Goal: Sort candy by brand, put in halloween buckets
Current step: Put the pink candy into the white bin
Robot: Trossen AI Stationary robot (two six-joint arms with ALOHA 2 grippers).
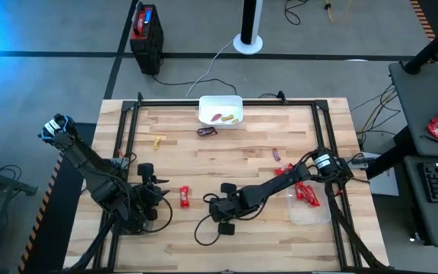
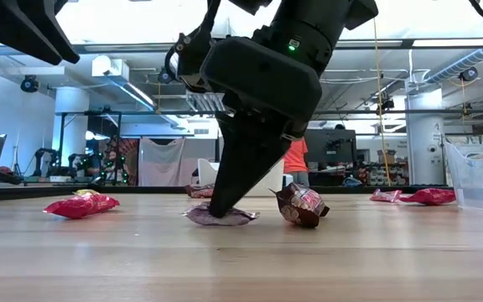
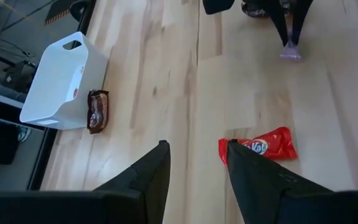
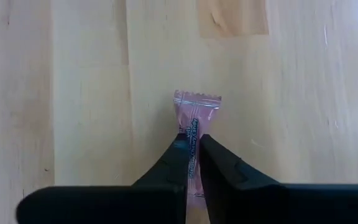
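A pink-wrapped candy [image 4: 194,124] is pinched flat on the wooden table [image 1: 265,228] by the right gripper [image 4: 192,155] (fingers squeezed together on it), mid-table. The left gripper [image 3: 196,163] is held spread beside a red candy [image 3: 263,146].

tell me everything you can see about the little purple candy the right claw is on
The purple candy is a small flat pouch in a pale pinkish-purple wrapper with a crimped end seal and small dark print too fine to read. It lies flat on the wooden table, near the front middle, with a red candy apart on its left. The right claw comes down on it with fingers shut, pinching the wrapper's near part; its far sealed end sticks out free. It is not lifted.
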